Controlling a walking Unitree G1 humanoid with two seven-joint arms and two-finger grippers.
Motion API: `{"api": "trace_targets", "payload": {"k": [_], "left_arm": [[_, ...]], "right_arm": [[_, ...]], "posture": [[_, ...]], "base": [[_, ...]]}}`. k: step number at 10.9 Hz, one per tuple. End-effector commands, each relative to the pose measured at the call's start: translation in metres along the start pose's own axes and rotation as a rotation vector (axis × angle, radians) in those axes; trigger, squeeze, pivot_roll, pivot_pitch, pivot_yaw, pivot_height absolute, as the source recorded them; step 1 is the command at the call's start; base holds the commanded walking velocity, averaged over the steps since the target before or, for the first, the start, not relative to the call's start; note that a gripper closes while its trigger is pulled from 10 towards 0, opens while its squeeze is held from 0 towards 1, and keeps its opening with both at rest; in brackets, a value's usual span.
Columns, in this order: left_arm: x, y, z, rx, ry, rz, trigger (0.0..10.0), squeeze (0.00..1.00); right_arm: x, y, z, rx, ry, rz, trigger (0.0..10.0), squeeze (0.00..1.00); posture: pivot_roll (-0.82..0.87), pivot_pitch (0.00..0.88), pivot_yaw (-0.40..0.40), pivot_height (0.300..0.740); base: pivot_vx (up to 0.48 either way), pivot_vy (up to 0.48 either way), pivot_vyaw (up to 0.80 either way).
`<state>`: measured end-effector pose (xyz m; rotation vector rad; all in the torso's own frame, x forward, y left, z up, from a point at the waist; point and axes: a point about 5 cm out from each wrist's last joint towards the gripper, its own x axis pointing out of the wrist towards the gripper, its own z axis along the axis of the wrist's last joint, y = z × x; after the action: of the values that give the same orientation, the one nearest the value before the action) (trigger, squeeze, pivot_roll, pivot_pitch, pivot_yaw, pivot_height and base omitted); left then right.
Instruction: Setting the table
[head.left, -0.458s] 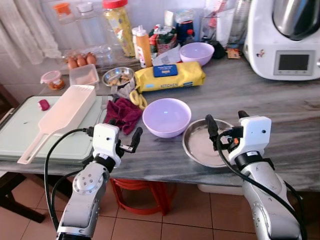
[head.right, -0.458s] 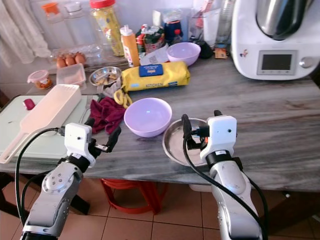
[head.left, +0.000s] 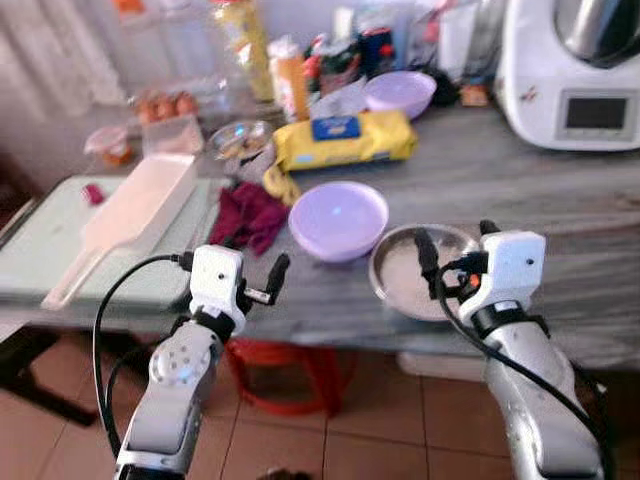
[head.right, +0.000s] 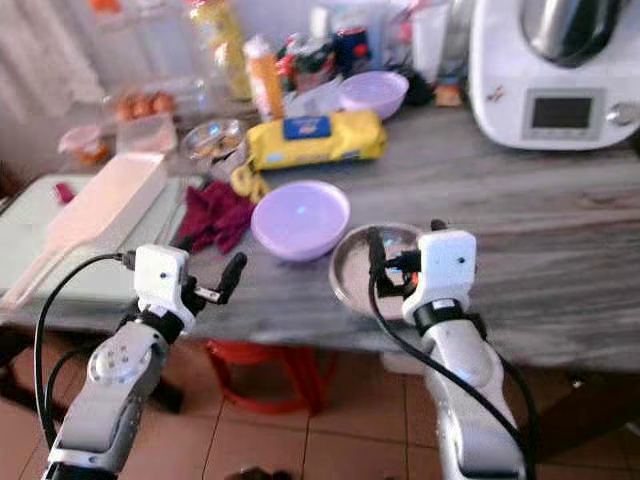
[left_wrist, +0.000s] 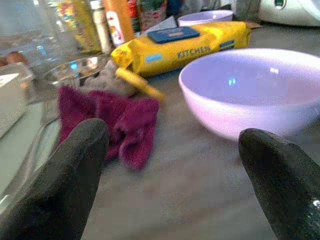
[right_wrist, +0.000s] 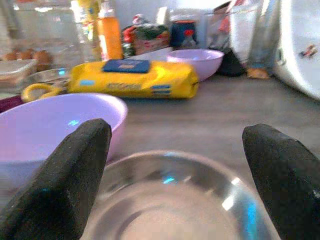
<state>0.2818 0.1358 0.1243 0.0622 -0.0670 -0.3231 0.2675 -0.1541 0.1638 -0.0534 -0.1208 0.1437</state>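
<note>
Yellow pack (left_wrist: 185, 46) reads "KITCHEN"; left gripper (head.left: 252, 278) & right gripper (head.left: 457, 250) spread, empty

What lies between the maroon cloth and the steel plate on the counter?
The near lilac bowl lies between the maroon cloth and the steel plate, seen in the left eye view.

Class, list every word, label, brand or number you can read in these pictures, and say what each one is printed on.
"KITCHEN": on the yellow pack, behind the near purple bowl.
Blue label on that pack: too blurred to read.
Bottles and jars at the back: labels blurred, unreadable.
White appliance's screen: nothing legible.
</note>
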Motion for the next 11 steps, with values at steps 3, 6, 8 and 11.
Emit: {"api": "trace_targets", "payload": {"k": [3, 6, 8, 11], "left_arm": [[-0.0009, 0.0033, 0.0021, 0.017, 0.001, 0.013, 10.0, 0.00], [-0.0010, 0.0031, 0.0017, 0.020, 0.003, 0.008, 10.0, 0.00], [-0.0006, 0.0033, 0.0018, 0.026, 0.003, 0.003, 10.0, 0.00], [-0.0012, 0.0007, 0.0005, 0.030, -0.007, -0.010, 10.0, 0.00]], "right_arm": [[0.0009, 0.0019, 0.0008, 0.009, -0.009, 0.005, 10.0, 0.00], [0.0015, 0.0013, 0.0003, 0.008, -0.009, 0.000, 10.0, 0.00], [0.0035, 0.0002, 0.0002, 0.007, -0.011, -0.010, 10.0, 0.00], [0.0042, -0.0033, -0.0031, -0.004, 0.008, -0.039, 10.0, 0.00]], "posture": [[-0.14, 0.059, 0.135, 0.740], [-0.13, 0.059, 0.136, 0.740], [-0.13, 0.057, 0.134, 0.740], [-0.13, 0.056, 0.133, 0.740]], "base": [[-0.395, 0.000, 0.00], [-0.396, 0.000, 0.00], [-0.398, 0.000, 0.00], [-0.226, 0.000, 0.00]]}}
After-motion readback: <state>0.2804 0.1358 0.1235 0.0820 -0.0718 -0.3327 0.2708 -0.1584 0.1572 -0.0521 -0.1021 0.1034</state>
